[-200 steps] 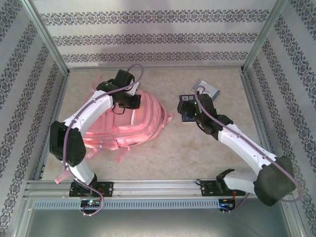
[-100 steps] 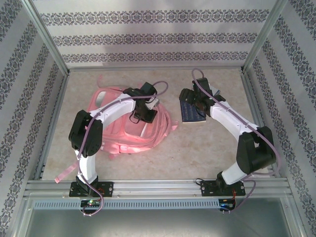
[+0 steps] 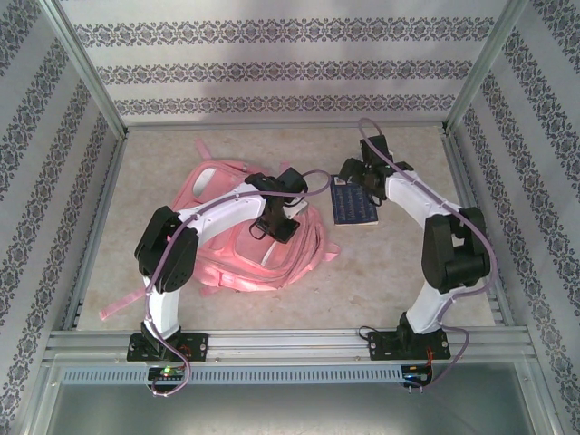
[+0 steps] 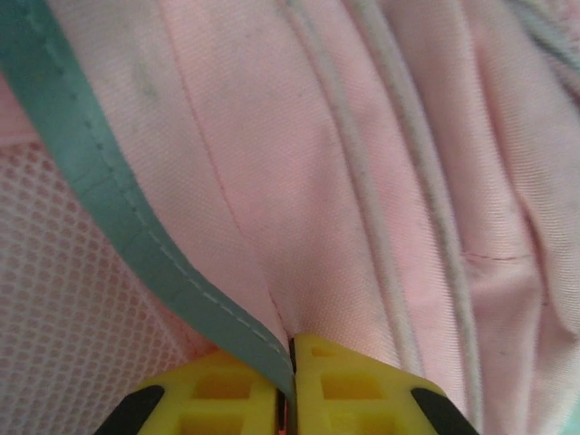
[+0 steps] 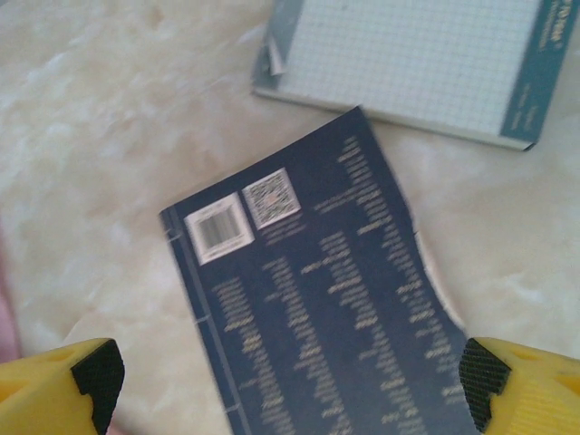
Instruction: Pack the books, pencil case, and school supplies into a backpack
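A robot test cell, probably in a lab, though little beyond it shows: an aluminium frame boxes in a marble-patterned tabletop, wallpapered panels close three sides, and the left arm and right arm are bolted to a rail

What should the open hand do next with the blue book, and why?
Probably lower the right gripper and close on the blue book: its jaws hang open on either side of it, while the left gripper pinches the backpack.

Navy book shows a barcode and QR code; its print is unreadable.
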